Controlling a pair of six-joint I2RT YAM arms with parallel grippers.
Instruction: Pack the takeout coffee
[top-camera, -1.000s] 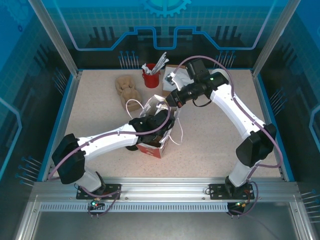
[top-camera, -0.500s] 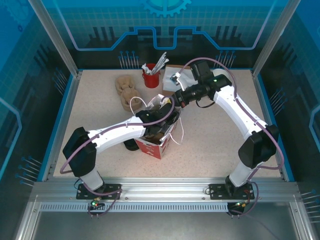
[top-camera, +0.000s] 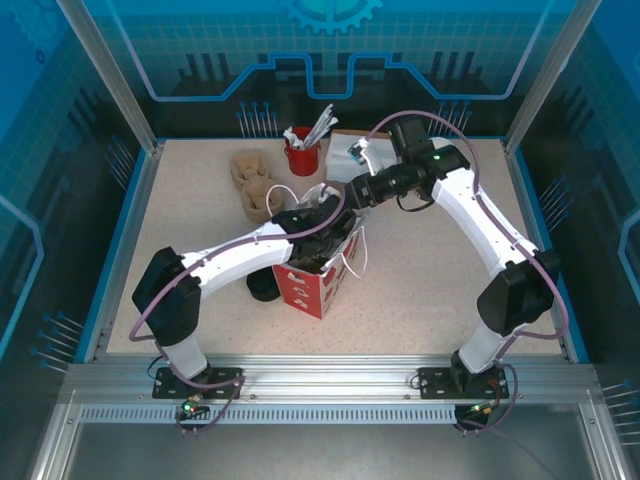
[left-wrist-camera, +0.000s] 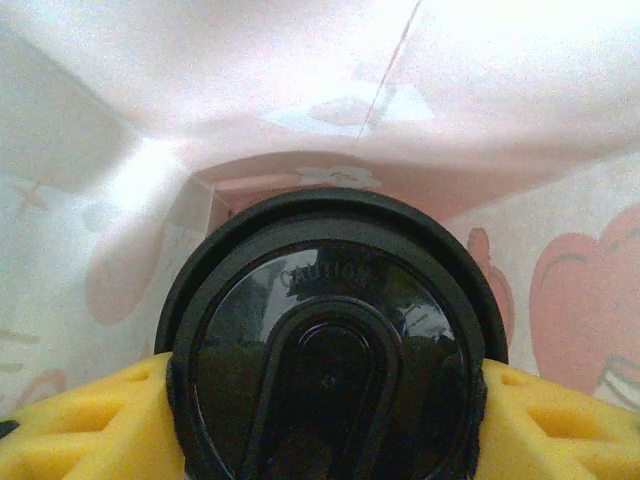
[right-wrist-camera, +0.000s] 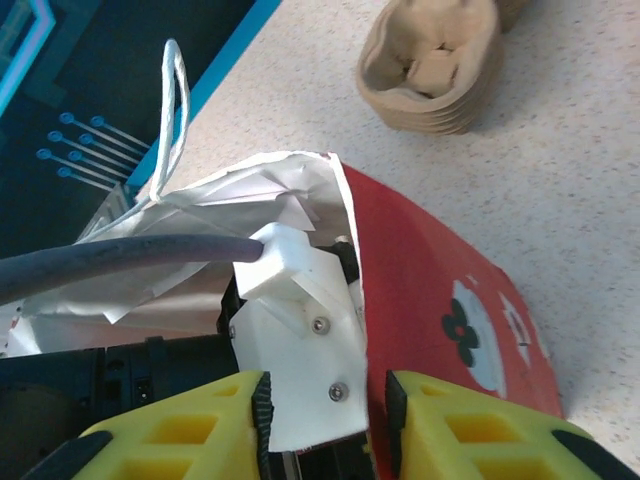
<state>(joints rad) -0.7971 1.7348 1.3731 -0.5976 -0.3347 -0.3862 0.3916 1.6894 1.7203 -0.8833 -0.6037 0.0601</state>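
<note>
Since the earlier frame the left arm's shoulder and elbow have swung toward the middle, the red paper bag (top-camera: 320, 288) stands more upright on the table (top-camera: 430, 290), and the right wrist has drawn slightly back. Left gripper (left-wrist-camera: 320, 425) — yellow fingers clenched on either side of the takeout coffee (left-wrist-camera: 325, 320), which sits inside the bag's white interior, black lid toward the wrist camera. Right gripper (right-wrist-camera: 325, 420) — released, jaws apart astride the bag's open rim. A stack of brown pulp carriers (right-wrist-camera: 430, 60) lies on the table beyond.
</note>
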